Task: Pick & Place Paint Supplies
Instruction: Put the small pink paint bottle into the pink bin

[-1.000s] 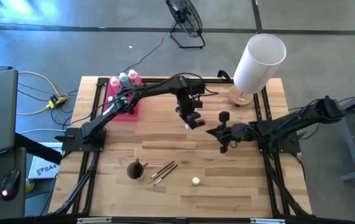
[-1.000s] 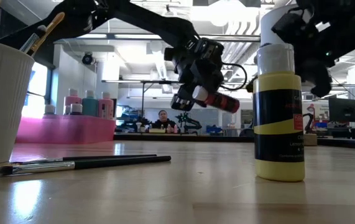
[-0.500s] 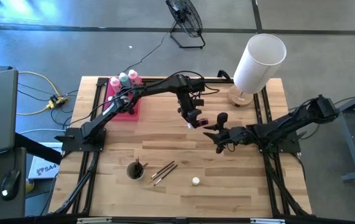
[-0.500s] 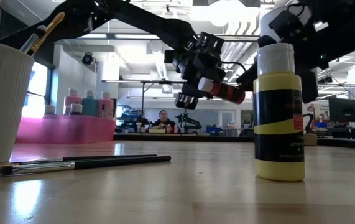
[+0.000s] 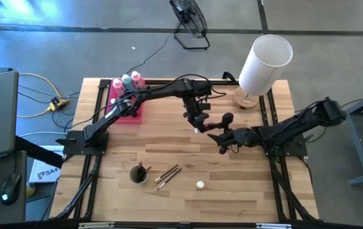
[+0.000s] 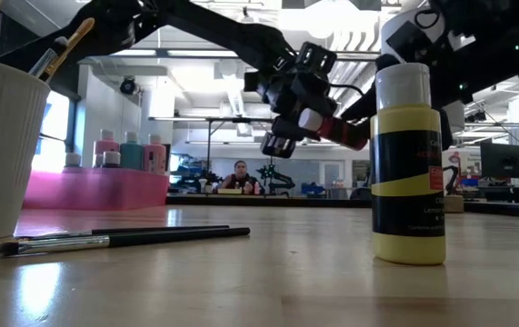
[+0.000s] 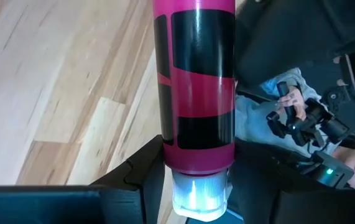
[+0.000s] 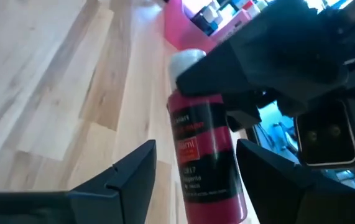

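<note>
Handover in mid-air: magenta bottle point(image 7: 195, 87) passing between my arms.
Left gripper point(image 5: 198, 123) clamped at its cap (white); right gripper point(image 8: 196, 163) spread around its base; next, right must close.

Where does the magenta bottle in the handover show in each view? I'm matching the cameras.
High: magenta bottle mid-table, between both arms.
Low: upper middle, held aloft.
Left wrist: centre, cap toward the bottom.
Right wrist: centre.
Shared landmark: pink tray, also in low and right wrist.
</note>
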You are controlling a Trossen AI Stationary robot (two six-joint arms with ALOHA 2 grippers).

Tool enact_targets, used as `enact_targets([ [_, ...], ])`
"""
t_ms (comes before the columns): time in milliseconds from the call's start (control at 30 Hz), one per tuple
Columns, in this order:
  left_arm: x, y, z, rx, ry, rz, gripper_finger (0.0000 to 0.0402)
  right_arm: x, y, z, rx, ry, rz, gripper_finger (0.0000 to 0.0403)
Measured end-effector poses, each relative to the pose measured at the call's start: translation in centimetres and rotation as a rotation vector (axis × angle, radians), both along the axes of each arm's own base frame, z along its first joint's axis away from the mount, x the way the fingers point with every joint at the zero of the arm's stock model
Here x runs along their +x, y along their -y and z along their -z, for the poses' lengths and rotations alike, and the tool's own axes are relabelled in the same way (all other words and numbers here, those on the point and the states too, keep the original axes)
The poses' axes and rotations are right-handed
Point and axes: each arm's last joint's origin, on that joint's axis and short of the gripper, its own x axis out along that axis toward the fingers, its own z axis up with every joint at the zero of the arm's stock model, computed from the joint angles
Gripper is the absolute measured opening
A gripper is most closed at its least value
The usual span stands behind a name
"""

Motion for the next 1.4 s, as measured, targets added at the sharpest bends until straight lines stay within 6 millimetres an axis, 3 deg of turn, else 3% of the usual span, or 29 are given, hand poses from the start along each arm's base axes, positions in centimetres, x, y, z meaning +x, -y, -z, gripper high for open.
enact_targets([
  [333,0.1,0.3,0.0,-0.013,-0.015,-0.004,0.015,0.7,0.3,1.3,-0.019,-0.027,0.033,0.021],
  [700,0.1,0.4,0.0,-0.008,-0.016,-0.005,0.015,1.0,0.3,1.5,-0.017,-0.012,0.033,0.014],
  [1067,0.2,0.2,0.0,0.026,-0.008,-0.012,0.0187,1.0,0.2,1.5,-0.017,-0.012,0.035,0.0148],
  [1400,0.2,0.3,0.0,0.041,0.052,0.039,0.0193,1.0,0.2,1.5,-0.017,-0.011,0.036,0.0143],
])
